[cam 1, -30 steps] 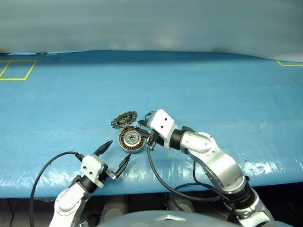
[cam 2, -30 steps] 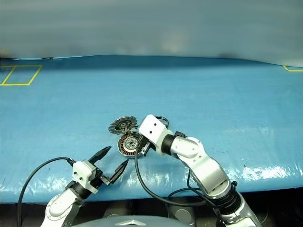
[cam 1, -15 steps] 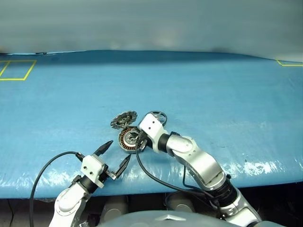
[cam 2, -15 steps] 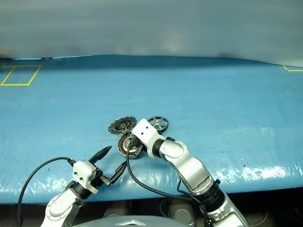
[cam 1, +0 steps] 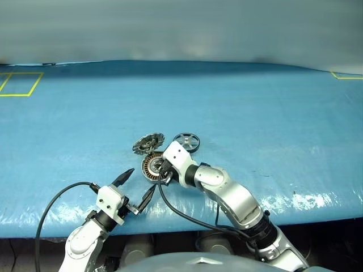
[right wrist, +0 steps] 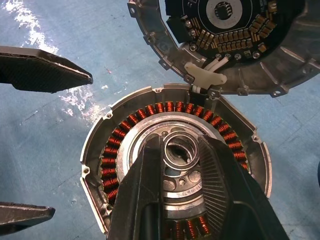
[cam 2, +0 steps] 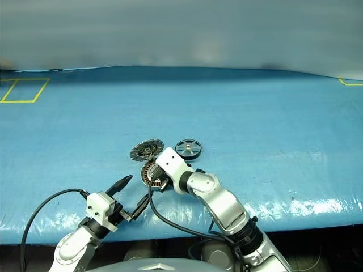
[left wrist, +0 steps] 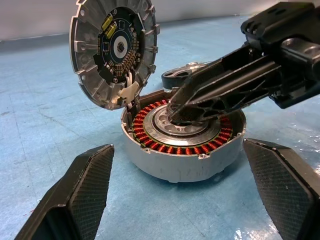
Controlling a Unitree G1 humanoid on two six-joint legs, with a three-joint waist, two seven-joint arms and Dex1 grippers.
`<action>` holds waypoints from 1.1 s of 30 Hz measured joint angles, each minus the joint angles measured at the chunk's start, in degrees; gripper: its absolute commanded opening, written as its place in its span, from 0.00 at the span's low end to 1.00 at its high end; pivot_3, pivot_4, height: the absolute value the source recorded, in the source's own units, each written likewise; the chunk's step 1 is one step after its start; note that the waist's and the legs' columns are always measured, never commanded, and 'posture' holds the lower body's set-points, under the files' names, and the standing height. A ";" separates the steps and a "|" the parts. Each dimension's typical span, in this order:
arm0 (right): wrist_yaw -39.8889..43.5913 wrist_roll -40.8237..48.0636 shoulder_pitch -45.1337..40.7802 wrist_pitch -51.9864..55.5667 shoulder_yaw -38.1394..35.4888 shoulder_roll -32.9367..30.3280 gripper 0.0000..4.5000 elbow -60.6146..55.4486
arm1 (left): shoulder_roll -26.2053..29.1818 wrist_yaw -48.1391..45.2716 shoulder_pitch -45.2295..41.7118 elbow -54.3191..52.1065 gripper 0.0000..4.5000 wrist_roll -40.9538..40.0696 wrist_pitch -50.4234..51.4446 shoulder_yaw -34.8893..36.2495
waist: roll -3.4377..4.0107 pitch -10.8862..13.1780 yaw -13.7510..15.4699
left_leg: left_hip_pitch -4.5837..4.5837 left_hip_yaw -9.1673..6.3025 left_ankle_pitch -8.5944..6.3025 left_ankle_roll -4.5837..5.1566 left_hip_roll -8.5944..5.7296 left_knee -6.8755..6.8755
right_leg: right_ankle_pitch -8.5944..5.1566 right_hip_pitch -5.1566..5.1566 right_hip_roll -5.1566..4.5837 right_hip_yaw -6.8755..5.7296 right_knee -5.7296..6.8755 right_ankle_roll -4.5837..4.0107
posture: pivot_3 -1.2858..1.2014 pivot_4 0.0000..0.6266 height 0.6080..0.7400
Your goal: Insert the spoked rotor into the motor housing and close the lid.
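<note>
Right gripper (left wrist: 176, 109) lowered into motor housing (left wrist: 183, 150), fingers nearly together over its centre bearing, holding a small metal ring, lid (left wrist: 114, 52) upright beyond, spoked rotor (cam 1: 186, 141) behind, left gripper (cam 1: 135, 186) spread wide.

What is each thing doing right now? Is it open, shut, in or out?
lid: open, tipped up from the housing's edge.
housing: open, copper windings showing, no rotor inside.
rotor: out, lying flat on the table near the housing.
left gripper: open, holding nothing.
right gripper: down over the housing's centre.
</note>
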 measured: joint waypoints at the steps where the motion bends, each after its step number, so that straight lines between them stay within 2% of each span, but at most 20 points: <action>1: 0.00 0.02 0.06 0.01 -0.03 0.07 0.15 0.00 | 0.00 0.00 0.02 0.00 1.00 -0.02 0.03 0.00 | 0.00 0.00 0.00 | 0.00 0.00 0.00 0.00 0.00 0.00 | 0.00 0.00 0.00 0.00 0.00 0.00 | 0.52 0.24 1.00; 15: -0.09 0.01 0.42 0.18 -0.10 0.69 0.15 0.25 | 0.02 0.00 0.02 0.00 1.00 -0.36 0.85 -0.02 | 0.00 0.00 -0.01 | 0.01 0.00 0.00 0.00 0.00 0.00 | 0.00 0.00 0.00 0.00 0.01 0.00 | 0.52 0.24 1.00; 18: -0.19 0.04 0.40 0.79 -0.21 0.84 0.39 0.28 | 0.02 -0.01 0.04 0.00 1.00 -0.37 0.92 -0.02 | 0.00 -0.01 0.00 | 0.02 0.00 0.00 0.00 0.00 0.00 | 0.00 0.01 0.00 0.00 0.02 0.01 | 0.52 0.24 1.00; 23: 0.18 1.50 0.63 2.60 -0.52 1.24 0.73 -1.08 | 0.05 -0.01 0.11 0.00 1.00 -0.38 1.02 -0.03 | 0.00 -0.01 0.12 | 0.02 -0.01 0.00 0.00 0.00 0.02 | 0.00 0.02 0.00 0.00 0.01 0.00 | 0.52 0.24 1.00; 28: 0.11 3.82 1.09 6.45 -4.28 0.89 0.73 -5.47 | 0.08 -0.02 0.32 0.00 1.00 -0.40 1.04 -0.02 | -0.01 0.00 0.11 | 0.00 -0.01 0.00 0.00 0.00 0.02 | 0.00 0.00 0.00 0.00 0.01 0.01 | 0.52 0.24 1.00; 31: 0.01 6.07 1.11 8.29 -6.43 1.60 0.60 -9.08 | 0.08 -0.04 0.28 -0.01 1.00 -0.40 1.05 -0.06 | 0.00 0.00 -0.01 | 0.00 -0.03 0.00 0.00 0.02 -0.02 | 0.01 -0.01 0.01 -0.03 0.02 0.03 | 0.52 0.24 1.00; 33: -0.21 6.99 1.11 9.16 -6.85 1.77 0.46 -10.52 | 0.08 -0.06 0.18 0.00 1.00 -0.40 1.05 -0.09 | 0.00 0.00 0.00 | 0.00 -0.04 0.00 0.00 0.02 -0.02 | 0.01 -0.01 0.01 -0.04 0.02 0.03 | 0.52 0.24 1.00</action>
